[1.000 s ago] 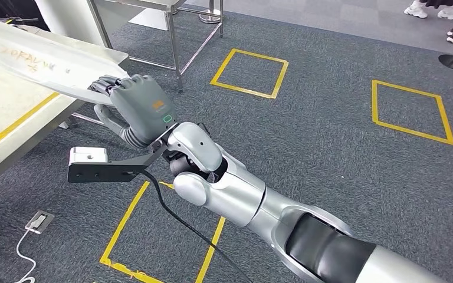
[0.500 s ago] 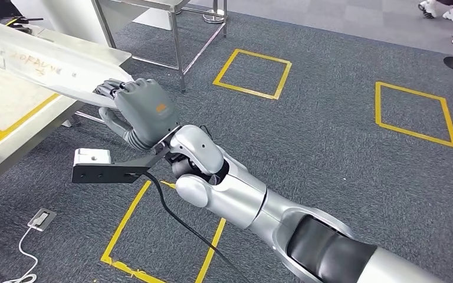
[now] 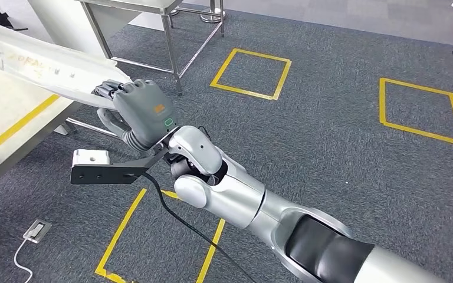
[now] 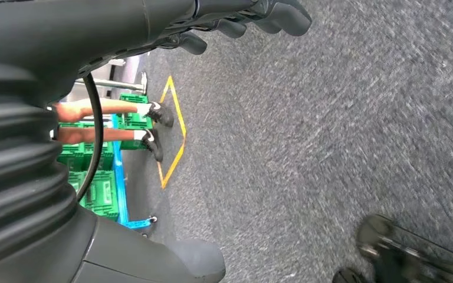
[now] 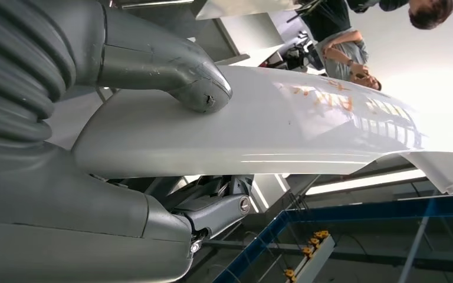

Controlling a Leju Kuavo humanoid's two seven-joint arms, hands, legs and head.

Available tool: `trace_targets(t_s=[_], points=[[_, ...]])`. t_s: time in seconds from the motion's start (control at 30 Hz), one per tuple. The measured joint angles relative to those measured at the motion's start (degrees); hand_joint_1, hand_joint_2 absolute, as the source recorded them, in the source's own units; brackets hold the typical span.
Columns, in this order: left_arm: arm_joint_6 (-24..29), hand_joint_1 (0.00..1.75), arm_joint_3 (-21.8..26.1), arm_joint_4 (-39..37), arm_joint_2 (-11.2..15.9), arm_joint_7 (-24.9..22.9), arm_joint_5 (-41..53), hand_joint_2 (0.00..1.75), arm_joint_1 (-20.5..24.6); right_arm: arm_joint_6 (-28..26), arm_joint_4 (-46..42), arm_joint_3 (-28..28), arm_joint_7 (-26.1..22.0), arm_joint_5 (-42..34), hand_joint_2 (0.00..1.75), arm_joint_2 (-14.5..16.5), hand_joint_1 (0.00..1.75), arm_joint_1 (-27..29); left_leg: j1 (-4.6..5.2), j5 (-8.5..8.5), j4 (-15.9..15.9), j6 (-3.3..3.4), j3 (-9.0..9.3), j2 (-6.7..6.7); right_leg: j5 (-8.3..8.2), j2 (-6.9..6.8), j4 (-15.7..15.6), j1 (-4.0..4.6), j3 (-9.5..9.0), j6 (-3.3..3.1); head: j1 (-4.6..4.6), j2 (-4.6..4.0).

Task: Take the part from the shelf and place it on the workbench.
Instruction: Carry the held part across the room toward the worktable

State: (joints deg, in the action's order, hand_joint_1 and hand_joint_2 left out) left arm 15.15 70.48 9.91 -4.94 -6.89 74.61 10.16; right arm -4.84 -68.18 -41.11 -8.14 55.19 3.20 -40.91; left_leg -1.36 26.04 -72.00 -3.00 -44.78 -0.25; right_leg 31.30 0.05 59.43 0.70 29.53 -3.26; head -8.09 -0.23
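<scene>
The part (image 3: 47, 68) is a long white curved panel with handwriting on it, lying slanted over the workbench (image 3: 0, 135) at the left of the head view. My right hand (image 3: 141, 109) grips the panel's near end, fingers wrapped under its edge. In the right wrist view the thumb (image 5: 194, 88) presses on the panel's glossy face (image 5: 307, 130). My left hand (image 4: 242, 17) hangs over grey carpet with its fingers apart from the thumb and nothing in it.
A steel table frame (image 3: 171, 41) stands behind the hand. Yellow tape squares (image 3: 250, 73) (image 3: 422, 112) mark the carpet. A socket with a white cable (image 3: 35, 230) lies on the floor. A person's legs (image 4: 112, 121) stand by green crates (image 4: 97, 188). People (image 5: 354, 53) stand beyond the panel.
The whole picture has shifted a little, so the camera moved. My right hand keeps the same grip on the panel's end over the bench edge.
</scene>
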Motion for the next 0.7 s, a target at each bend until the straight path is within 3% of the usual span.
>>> trace_targets(t_s=[0.07, 0.1, 0.17, 0.23, 0.27, 0.33, 0.37, 0.4, 0.47, 0.5, 0.53, 0.63, 0.67, 0.7], points=[[0.0, 0.0, 0.0, 0.0, 0.0, 0.1, -0.2, 1.75, -0.1, 0.0, 0.0, 0.0, 0.0, 0.0, 1.75, 0.0, 1.75, 0.0, 0.71, -4.48, 7.1, 1.2, 2.49, 0.16, 1.48, 0.05, -0.2, 0.3, -1.52, 0.14, 0.05, -0.01], [-0.1, 0.0, 0.0, 0.0, 0.1, 0.1, -0.2, 1.75, -0.1, 0.0, 0.0, 0.0, 0.0, 0.0, 1.75, 0.0, 1.75, 0.0, 1.07, -5.07, 9.9, 1.74, 3.87, 0.28, 2.08, 0.06, -0.3, 0.31, -2.01, 0.38, 0.13, 0.0], [-0.3, 0.0, 0.0, 0.0, 0.2, 0.2, -0.3, 1.75, 0.0, 0.0, -0.1, 0.1, 0.0, 0.0, 1.75, 0.0, 1.75, -0.1, 1.7, -3.67, 11.9, 2.47, 5.53, 0.5, 2.46, 0.05, -0.7, 0.12, -2.75, 1.08, 0.24, 0.01], [-0.4, 0.0, 0.0, 0.1, 0.3, 0.2, -0.3, 1.75, 0.0, 0.0, -0.4, 0.2, 0.1, 0.0, 1.75, 0.0, 1.75, -0.1, 1.7, -2.6, 13.1, 3.01, 7.05, 0.32, 0.97, 0.0, 1.5, -0.03, -2.26, 1.8, 0.23, 0.01], [-0.4, 0.0, 0.0, 0.1, 0.3, 0.2, -0.3, 1.75, 0.0, 0.0, -0.5, 0.2, 0.0, 0.0, 1.75, 0.0, 1.75, -0.2, 1.48, -2.12, 13.7, 3.27, 8.03, 0.23, -0.55, 0.03, 4.4, -0.01, -0.72, 2.19, 0.22, 0.01], [-0.4, 0.0, 0.0, 0.1, 0.4, 0.2, -0.3, 1.75, 0.1, 0.0, -0.6, 0.3, 0.0, 0.0, 1.75, 0.0, 1.75, -0.3, 1.02, -0.82, 14.4, 3.48, 10.23, 0.08, -2.21, 0.12, 11.8, -0.21, 5.08, 2.92, 0.09, 0.01], [-0.4, 0.0, 0.0, 0.1, 0.5, 0.2, -0.3, 1.75, 0.1, 0.0, -0.6, 0.3, 0.0, 0.0, 1.75, 0.0, 1.75, -0.3, 0.85, 0.04, 14.6, 3.5, 11.35, 0.01, -1.39, 0.14, 14.8, -0.39, 8.24, 3.23, 0.02, 0.01], [-0.4, 0.0, 0.0, 0.1, 0.5, 0.1, -0.3, 1.75, 0.0, 0.1, -0.6, 0.3, 0.0, 0.0, 1.75, -0.1, 1.75, -0.2, 0.7, 1.0, 14.6, 3.4, 12.49, -0.12, 0.58, 0.13, 16.6, -0.62, 11.06, 3.49, -0.06, 0.01], [-0.4, 0.0, 0.0, 0.0, 0.4, 0.1, -0.2, 1.75, 0.0, 0.1, -0.6, 0.3, 0.1, 0.0, 1.75, -0.1, 1.75, -0.1, 0.4, 2.97, 14.6, 3.09, 14.98, -0.46, 4.65, 0.11, 16.1, -0.97, 14.59, 3.88, -0.13, 0.01], [-0.4, 0.0, 0.0, 0.0, 0.4, 0.0, -0.2, 1.75, 0.0, 0.1, -0.6, 0.3, 0.1, 0.0, 1.75, -0.1, 1.75, -0.1, 0.23, 4.01, 14.6, 2.89, 16.32, -0.61, 4.95, 0.1, 13.9, -1.07, 15.28, 4.01, -0.14, 0.02], [-0.4, 0.0, 0.0, 0.0, 0.4, 0.0, -0.1, 1.75, 0.0, 0.1, -0.6, 0.3, 0.1, 0.0, 1.75, -0.1, 1.75, -0.1, 0.07, 5.09, 14.7, 2.68, 17.51, -0.69, 2.93, 0.07, 10.6, -1.14, 15.4, 4.08, -0.13, 0.02], [-0.4, 0.0, 0.0, 0.0, 0.3, -0.1, 0.0, 1.75, 0.1, 0.1, -0.7, 0.3, 0.0, 0.0, 1.75, -0.3, 1.75, -0.1, 0.0, 8.4, 14.9, 1.68, 20.43, -0.88, -10.72, -0.17, 0.3, -0.98, 14.39, 3.67, -0.03, 0.02], [-0.4, 0.0, 0.0, 0.0, 0.3, -0.2, 0.1, 1.75, 0.1, 0.2, -0.7, 0.3, 0.1, 0.0, 1.75, -0.4, 1.75, -0.1, 0.08, 8.89, 14.9, 1.2, 21.53, -0.93, -13.09, -0.13, -1.1, -0.9, 13.94, 3.3, 0.08, 0.01], [-0.4, 0.0, 0.0, 0.0, 0.3, -0.2, 0.2, 1.75, 0.2, 0.2, -0.8, 0.4, 0.1, 0.0, 1.75, -0.5, 1.75, -0.1, 0.11, 8.61, 14.5, 0.75, 22.08, -0.97, -13.07, -0.05, -1.3, -0.83, 13.29, 2.84, 0.15, 0.01]])
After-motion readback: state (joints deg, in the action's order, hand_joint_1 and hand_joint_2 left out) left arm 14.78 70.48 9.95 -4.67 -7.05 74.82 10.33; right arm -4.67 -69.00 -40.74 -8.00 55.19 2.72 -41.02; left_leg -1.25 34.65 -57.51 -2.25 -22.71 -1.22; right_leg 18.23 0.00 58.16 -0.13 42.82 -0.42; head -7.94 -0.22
